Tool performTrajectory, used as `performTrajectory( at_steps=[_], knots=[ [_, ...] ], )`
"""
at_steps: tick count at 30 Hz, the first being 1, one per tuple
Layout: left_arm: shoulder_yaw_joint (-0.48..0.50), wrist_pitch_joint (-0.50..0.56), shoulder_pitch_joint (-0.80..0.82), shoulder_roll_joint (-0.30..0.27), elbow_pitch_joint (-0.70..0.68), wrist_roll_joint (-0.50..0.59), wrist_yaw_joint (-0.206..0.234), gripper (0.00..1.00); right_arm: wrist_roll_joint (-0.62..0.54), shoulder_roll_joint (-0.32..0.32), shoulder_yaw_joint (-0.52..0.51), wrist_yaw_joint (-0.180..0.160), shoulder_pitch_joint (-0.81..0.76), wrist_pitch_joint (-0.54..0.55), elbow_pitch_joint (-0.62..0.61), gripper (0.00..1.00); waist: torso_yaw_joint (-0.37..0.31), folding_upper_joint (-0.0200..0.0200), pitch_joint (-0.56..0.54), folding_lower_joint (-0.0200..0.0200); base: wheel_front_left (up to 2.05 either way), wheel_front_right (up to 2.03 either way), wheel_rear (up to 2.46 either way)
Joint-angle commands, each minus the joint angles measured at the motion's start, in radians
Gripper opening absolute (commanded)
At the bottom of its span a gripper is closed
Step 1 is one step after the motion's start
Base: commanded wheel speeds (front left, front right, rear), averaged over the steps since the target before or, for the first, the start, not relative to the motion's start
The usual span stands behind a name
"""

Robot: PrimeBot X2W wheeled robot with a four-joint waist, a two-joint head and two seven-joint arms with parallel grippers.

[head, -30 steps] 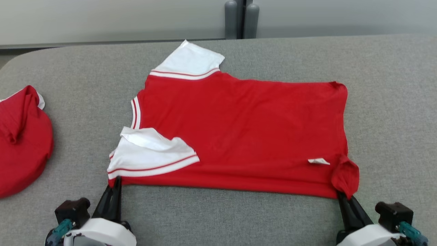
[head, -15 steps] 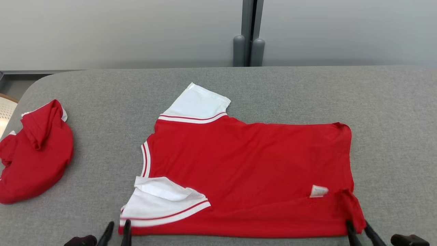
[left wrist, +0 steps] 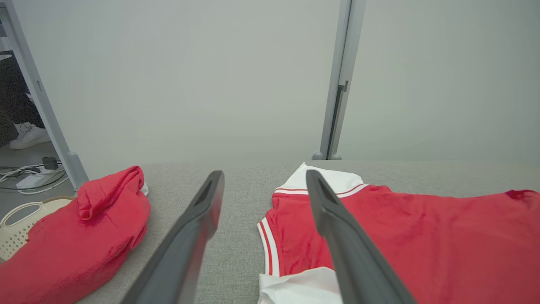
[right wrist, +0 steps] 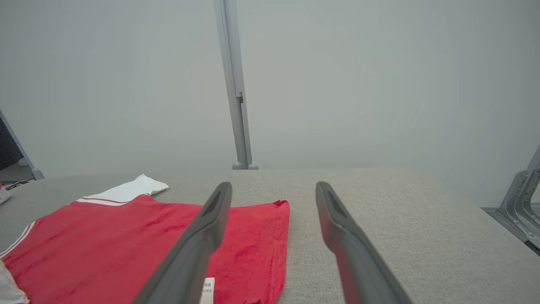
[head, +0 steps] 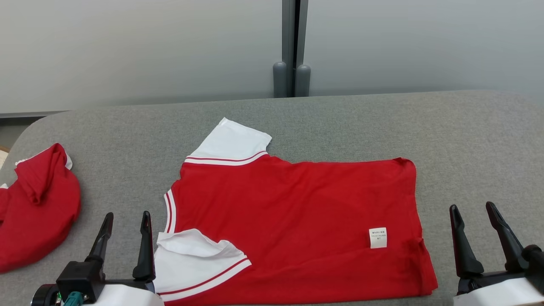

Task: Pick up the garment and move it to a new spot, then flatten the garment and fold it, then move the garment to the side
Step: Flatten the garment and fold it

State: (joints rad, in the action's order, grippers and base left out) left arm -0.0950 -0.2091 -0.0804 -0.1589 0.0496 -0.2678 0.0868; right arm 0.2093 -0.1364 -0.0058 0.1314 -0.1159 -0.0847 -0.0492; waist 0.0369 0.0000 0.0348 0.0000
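The garment is a red T-shirt with white sleeves, spread flat on the grey table. Its collar points left and its hem right. The near sleeve is crumpled, and a white label shows near the hem. My left gripper stands open just left of the near sleeve, off the cloth. My right gripper is open to the right of the hem, clear of it. The garment lies right of the open left gripper in the left wrist view, and the garment lies left of the open right gripper.
A second red garment lies bunched at the table's left edge. A pale basket sits on the floor beyond that edge, with cables and a person's shoe behind it. A grey partition post stands behind the table.
Both grippers have opened and let go of the garment's near corners, then drawn back from it. The turned-up hem corner at the right has dropped flat. The head camera has shifted.
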Motion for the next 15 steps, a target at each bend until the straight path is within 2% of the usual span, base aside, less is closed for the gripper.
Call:
performTrajectory(
  at_steps=[1, 10, 15],
  knots=[
    [-0.004, 0.011, 0.011, -0.008, -0.015, 0.013, 0.009, 1.00, -0.011, 0.006, -0.002, -0.001, -0.005, 0.018, -0.027, 1.00, -0.004, 0.0000, -0.007, 0.0000, 0.00, 0.00, 0.00],
    [-0.017, 0.038, -0.003, -0.009, -0.036, 0.015, 0.025, 1.00, -0.008, 0.024, -0.002, -0.001, -0.026, 0.053, -0.080, 1.00, -0.007, 0.0000, 0.001, 0.0000, 0.00, 0.00, 0.00],
    [-0.045, 0.052, 0.070, -0.005, -0.017, 0.012, -0.003, 1.00, -0.012, 0.034, -0.010, -0.001, -0.014, 0.063, -0.101, 1.00, -0.010, 0.0000, 0.044, 0.0000, 0.00, 0.00, 0.00]
  ],
)
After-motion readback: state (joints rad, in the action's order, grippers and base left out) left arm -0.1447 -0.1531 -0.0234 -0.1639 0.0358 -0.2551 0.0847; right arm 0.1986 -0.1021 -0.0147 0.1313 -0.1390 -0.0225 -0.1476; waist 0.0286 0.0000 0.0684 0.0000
